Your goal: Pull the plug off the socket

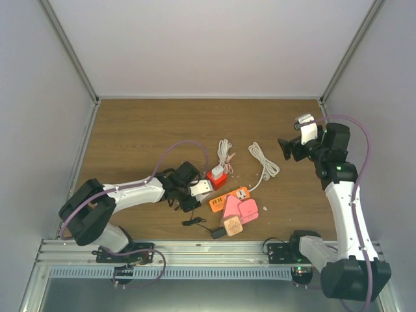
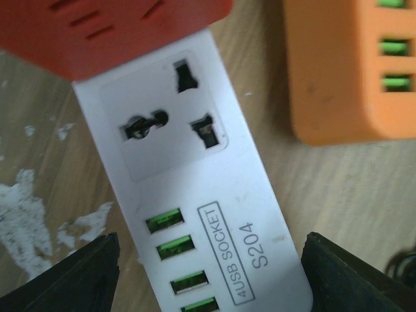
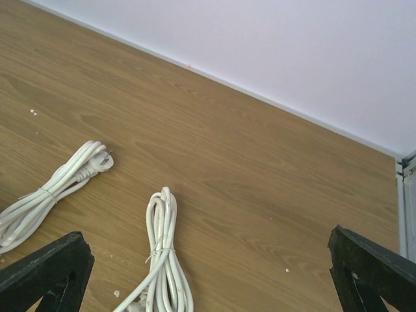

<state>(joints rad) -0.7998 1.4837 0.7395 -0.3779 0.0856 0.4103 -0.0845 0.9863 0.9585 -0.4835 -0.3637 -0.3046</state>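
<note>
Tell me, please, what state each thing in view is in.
left pincer, open, straddling the white power strip
right pincer, open, empty
white power strip, visible socket and USB ports empty
red adapter, covering the strip's end
orange power strip, visible USB ports empty
white cables, coiled, tied

The brown wood-grain tabletop (image 1: 143, 130) is being viewed from high above and behind, from six o'clock toward twelve. The white rectangular plastic power strip with green USB ports (image 2: 188, 195), also seen there, is being filmed very closely from straight above by the left wrist camera. Two coiled white cables (image 3: 162, 260) are being shared by the top view and the right wrist camera, aimed from three o'clock toward roughly ten.
</note>
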